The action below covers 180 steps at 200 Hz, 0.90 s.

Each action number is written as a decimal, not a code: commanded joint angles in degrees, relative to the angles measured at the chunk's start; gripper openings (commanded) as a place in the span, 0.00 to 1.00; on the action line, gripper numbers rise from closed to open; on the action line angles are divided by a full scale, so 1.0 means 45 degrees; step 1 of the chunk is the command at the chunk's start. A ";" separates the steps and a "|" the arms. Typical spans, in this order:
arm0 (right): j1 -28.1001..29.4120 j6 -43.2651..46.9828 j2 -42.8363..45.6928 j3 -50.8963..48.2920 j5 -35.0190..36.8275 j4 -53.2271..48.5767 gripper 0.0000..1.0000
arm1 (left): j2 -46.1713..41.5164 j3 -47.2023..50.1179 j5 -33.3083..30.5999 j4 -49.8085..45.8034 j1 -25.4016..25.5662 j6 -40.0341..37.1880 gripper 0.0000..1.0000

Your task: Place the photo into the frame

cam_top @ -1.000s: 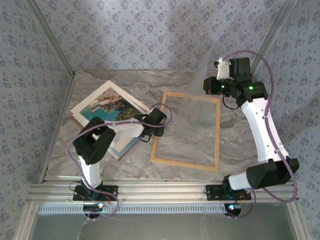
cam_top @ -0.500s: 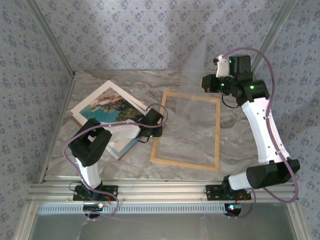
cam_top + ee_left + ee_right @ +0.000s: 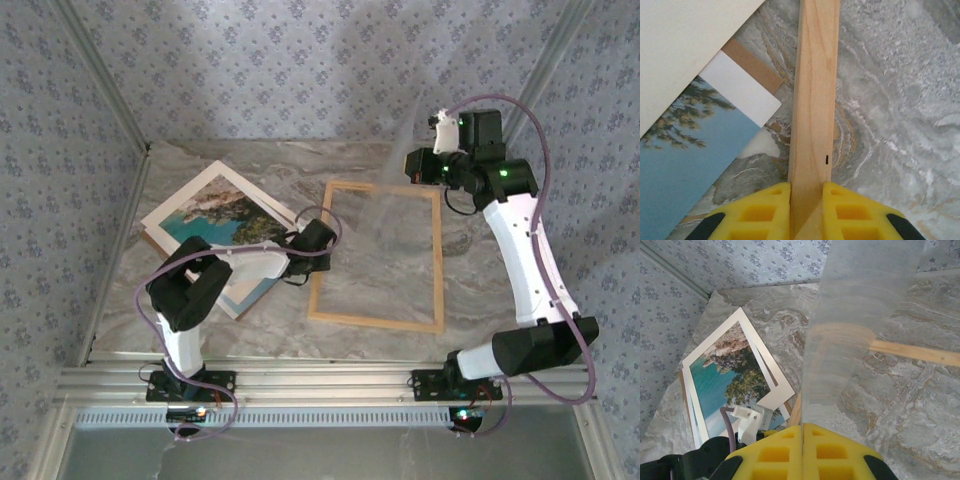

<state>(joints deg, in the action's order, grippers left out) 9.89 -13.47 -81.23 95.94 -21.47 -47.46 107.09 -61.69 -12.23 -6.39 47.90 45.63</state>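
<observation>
At the left of the worktop [image 3: 260,160] the photo [image 3: 210,215] lies flat and askew, sea and trees face up. It rests on a brown board [image 3: 752,65] whose edge peeks out beneath it. It sits just beside the frame [image 3: 375,321], not in it, and nothing holds it.

The left arm [image 3: 205,280] reaches over the print's near corner to the frame. Over the last second its jaws have narrowed from roughly half open to a tight pinch. The left wrist view shows the two yellow pads [image 3: 760,210] pressed against either side of the frame's left wooden rail, so they are now gripping the frame. As they closed, the frame shifted slightly on the worktop, its near-left corner sliding a little to the right. The frame lies flat, with bare marble showing through its opening.

Farther right, a clear pane [image 3: 860,315] stands lifted above the frame's far end. The right arm [image 3: 520,240] has kept it there, its jaws fully closed on the sheet's edge, much as a second ago.

With the pane out and the rail now pinned, the frame looks steadied and ready to receive the print. The main step remains undone, since the photo must still be carried across. Both arms are occupied, so one will probably have to let go first.
</observation>
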 commanded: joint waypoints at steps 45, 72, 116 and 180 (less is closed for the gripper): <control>-0.0003 0.0356 -0.0415 0.0572 -0.0052 0.0143 0.00 | 0.0402 0.0384 -0.0692 0.0555 0.0463 0.1920 0.26; 0.0122 0.0475 -0.0244 0.0696 0.0212 -0.0116 0.00 | -0.0487 0.0705 -0.0791 0.0542 0.0198 0.1455 0.44; 0.1067 0.0351 -0.0293 0.1645 0.0036 -0.0287 0.00 | -0.3535 0.2160 -0.0718 0.0372 -0.1186 0.0167 0.66; 0.4084 -0.0256 -0.1838 0.3968 -0.1402 -0.0199 0.00 | -0.8140 0.4352 -0.0114 -0.0198 -0.5371 -0.1646 0.73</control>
<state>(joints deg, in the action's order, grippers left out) 24.38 -13.13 -86.63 110.48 -24.03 -48.29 74.89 -45.23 -14.52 -4.95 28.73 42.48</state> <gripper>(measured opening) 0.057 0.724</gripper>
